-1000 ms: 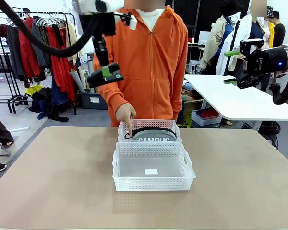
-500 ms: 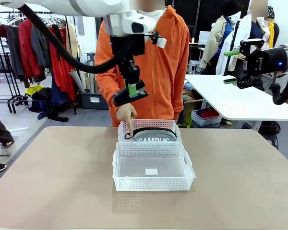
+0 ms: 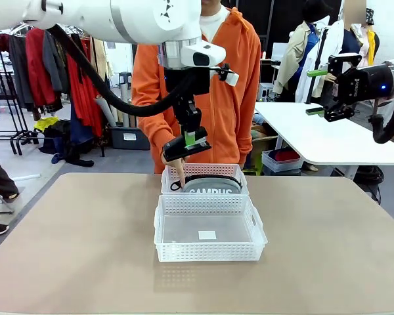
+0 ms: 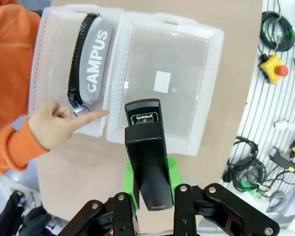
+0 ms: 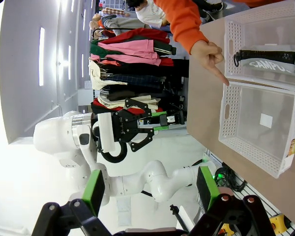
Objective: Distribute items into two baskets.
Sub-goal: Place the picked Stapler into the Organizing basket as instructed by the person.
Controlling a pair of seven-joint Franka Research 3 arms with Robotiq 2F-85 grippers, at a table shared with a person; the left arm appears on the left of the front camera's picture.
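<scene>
pencil case [image 3: 213,186] in far basket [image 3: 204,172] | near basket [image 3: 209,230] touching before it

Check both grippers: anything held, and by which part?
Left gripper is shut on the black stapler, gripping its middle between the pads. Right gripper is open, holding nothing.

White "CAMPUS" lettering runs along the grey pencil case [image 4: 91,66] lying in a basket [image 4: 49,29].

I can't read the stapler's [image 4: 146,162] small label; my front view hides much of the pencil case [image 3: 212,184] behind basket walls [image 3: 209,205].
</scene>
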